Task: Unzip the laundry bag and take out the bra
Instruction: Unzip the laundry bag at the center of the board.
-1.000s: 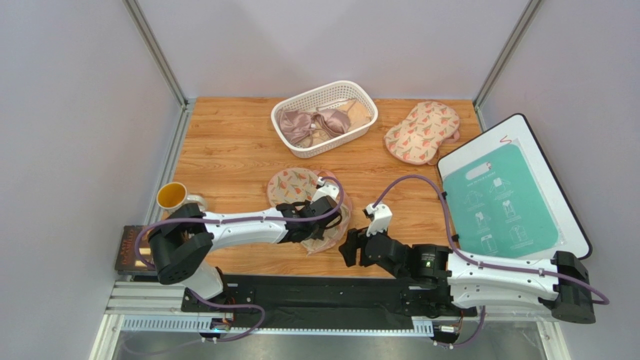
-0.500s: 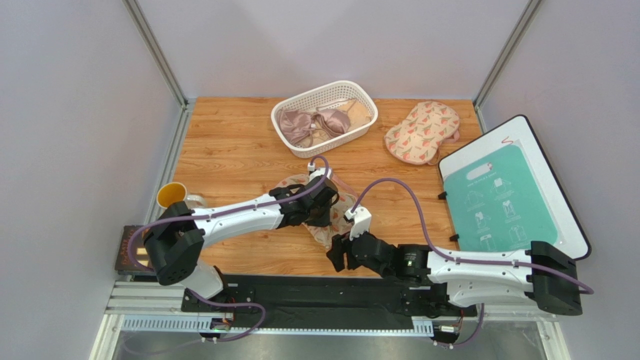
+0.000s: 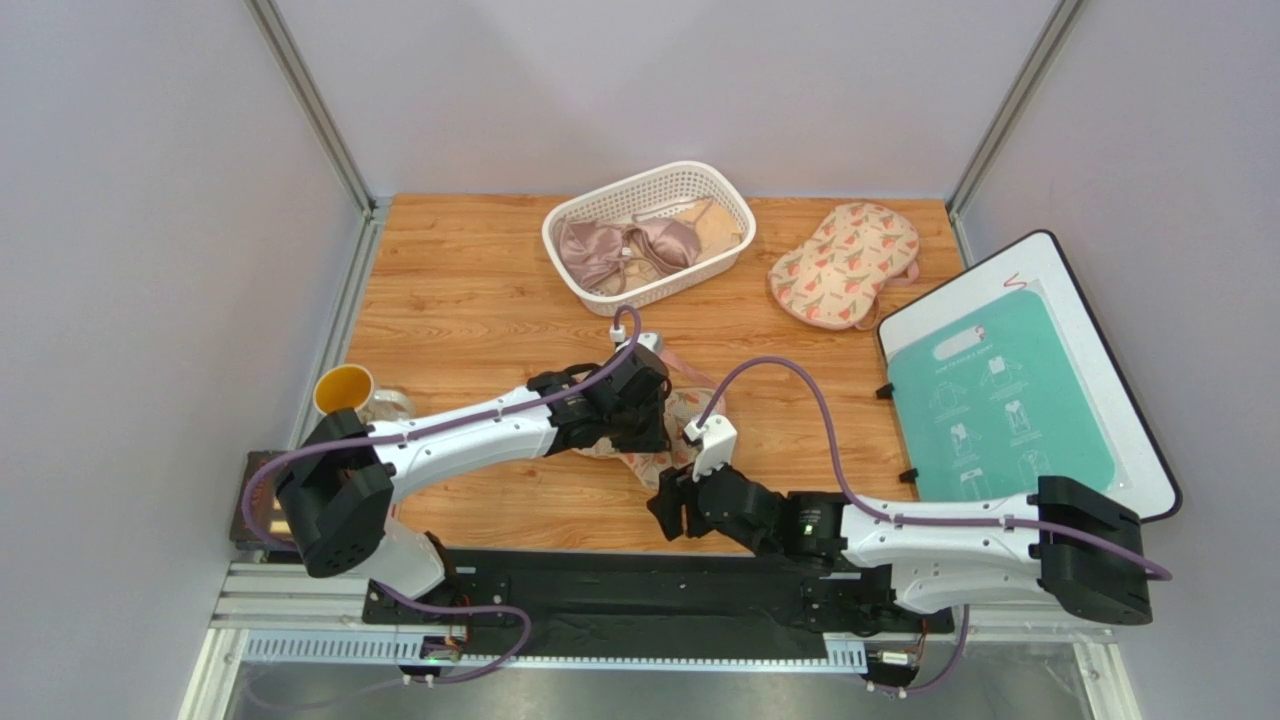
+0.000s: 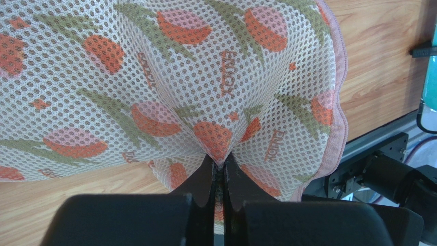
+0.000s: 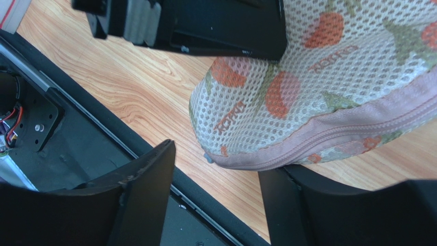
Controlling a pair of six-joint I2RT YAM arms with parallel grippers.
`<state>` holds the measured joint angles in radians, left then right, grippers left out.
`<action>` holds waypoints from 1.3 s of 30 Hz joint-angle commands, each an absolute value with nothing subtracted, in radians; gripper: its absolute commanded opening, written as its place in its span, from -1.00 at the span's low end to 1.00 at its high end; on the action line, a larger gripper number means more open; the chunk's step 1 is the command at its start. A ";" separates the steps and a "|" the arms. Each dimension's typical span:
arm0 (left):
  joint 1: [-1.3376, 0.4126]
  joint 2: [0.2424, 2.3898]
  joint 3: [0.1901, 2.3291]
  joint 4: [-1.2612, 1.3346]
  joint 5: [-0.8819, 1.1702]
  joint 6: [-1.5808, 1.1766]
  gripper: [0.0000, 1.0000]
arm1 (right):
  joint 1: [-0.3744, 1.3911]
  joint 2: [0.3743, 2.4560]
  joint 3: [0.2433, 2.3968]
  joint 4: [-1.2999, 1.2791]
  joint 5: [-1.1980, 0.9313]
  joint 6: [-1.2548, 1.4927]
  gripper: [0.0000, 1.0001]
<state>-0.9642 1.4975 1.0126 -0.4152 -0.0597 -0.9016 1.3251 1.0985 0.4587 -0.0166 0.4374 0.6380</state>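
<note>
Gripping a pinch of the bag [image 4: 179,77] in the left gripper [image 4: 219,166], jaws pressed tight together, mesh puckered at the tips, over the middle of the table [image 3: 451,285]. Holding the right gripper [image 5: 215,174] spread wide at the bag's near corner, pink zip edging [image 5: 359,125] just beside one finger; cannot tell whether touching
</note>
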 commanded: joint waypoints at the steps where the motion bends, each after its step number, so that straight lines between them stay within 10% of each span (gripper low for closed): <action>1: -0.960 1.451 1.009 -0.364 -0.014 -0.943 -1.00 | 1.325 1.126 0.482 0.069 0.499 0.615 0.24; 19: -0.957 1.371 0.942 -0.336 -0.049 -0.997 -1.00 | 1.327 1.131 0.423 0.199 0.500 0.644 -0.10; 25: -0.957 1.367 0.922 -0.304 -0.023 -1.020 -1.00 | 1.327 1.127 0.405 0.224 0.494 0.641 -0.37; 30: -0.956 1.358 0.910 -0.288 -0.025 -1.022 -1.00 | 1.327 1.101 0.396 0.215 0.505 0.646 -0.98; 39: -0.954 1.350 0.867 -0.270 -0.075 -0.921 -1.00 | 1.325 1.019 0.371 0.083 0.496 0.715 -1.00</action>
